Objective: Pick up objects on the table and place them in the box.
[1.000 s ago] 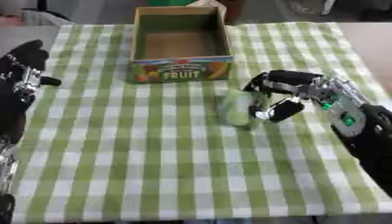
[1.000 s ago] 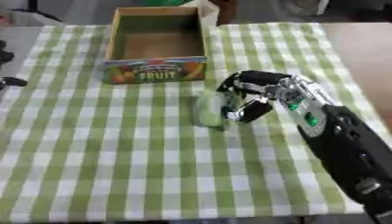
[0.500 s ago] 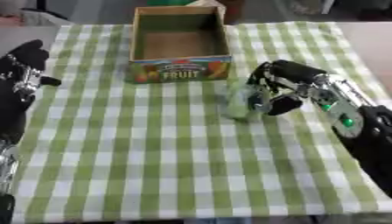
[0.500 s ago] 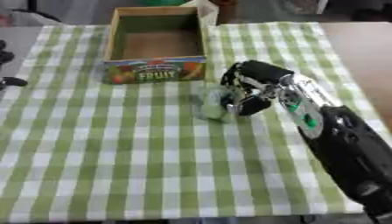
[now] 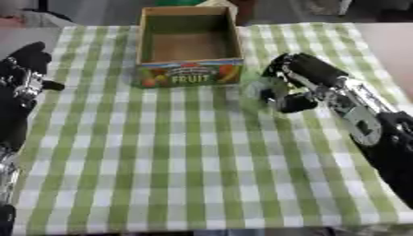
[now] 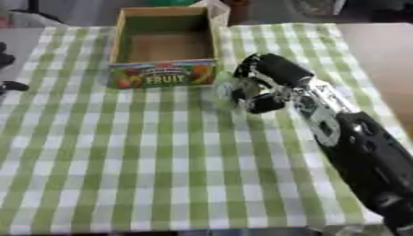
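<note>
Gripping a small pale-green translucent object (image 5: 256, 88) within curled fingers of the right hand (image 5: 292, 82), now carrying it nearer the open cardboard fruit box (image 5: 189, 46) than before.

The right hand (image 5: 292, 82) has its fingers curled round a pale green thing (image 5: 260, 88) ahead of its palm, forearm trailing back to the right, while the left hand (image 5: 22, 77) rests open.
</note>
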You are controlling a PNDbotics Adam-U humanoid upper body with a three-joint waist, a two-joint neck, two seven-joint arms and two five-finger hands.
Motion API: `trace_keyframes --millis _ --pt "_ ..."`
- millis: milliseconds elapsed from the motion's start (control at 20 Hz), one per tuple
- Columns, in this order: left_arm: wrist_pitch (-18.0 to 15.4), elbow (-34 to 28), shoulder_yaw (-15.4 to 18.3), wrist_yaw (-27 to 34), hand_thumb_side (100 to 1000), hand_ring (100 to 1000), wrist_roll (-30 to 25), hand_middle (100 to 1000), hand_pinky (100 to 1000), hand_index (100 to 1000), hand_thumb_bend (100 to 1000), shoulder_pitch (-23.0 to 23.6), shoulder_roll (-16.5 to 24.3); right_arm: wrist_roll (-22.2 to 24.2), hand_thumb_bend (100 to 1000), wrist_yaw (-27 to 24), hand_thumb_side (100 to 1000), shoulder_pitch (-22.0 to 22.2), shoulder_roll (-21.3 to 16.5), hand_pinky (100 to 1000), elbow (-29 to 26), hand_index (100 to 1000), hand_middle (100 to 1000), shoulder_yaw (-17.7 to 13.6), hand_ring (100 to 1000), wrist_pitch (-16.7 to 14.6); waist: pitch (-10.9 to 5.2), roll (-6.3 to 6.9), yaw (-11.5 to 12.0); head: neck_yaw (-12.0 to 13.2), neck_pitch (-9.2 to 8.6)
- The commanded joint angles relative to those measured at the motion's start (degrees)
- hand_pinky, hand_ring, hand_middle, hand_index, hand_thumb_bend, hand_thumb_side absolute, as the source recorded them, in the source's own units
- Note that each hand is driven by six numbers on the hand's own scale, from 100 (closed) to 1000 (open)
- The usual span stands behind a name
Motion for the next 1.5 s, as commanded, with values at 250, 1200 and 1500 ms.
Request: trace_keyframes --millis 250,1200,1500 --pt "-0.1 -1.0 -0.2 0.4 479 889 -0.2 851 596 691 244 -0.6 0.5 -0.8 100 -3.7 220 -4.1 -4.0 331 -4.6 160 100 -2.7 180 2.0 -0.99 -0.23 0.4 -0.3 0.34" --pt "0.4 -1.6 -4.3 2.1 463 889 -4.4 850 596 691 244 -5.8 -1.0 -12.9 100 2.1 168 -16.1 -1.2 354 16.9 177 110 -15.3 199 8.0 0.56 -1.27 13.4 -10.1 -3.49" --pt "0.6 -1.9 -5.7 2.7 462 889 -5.7 850 596 691 245 -7.5 -1.7 -18.3 100 4.2 198 -17.4 0.7 412 24.5 225 167 -18.2 263 9.6 1.46 -1.52 17.3 -14.2 -4.66"
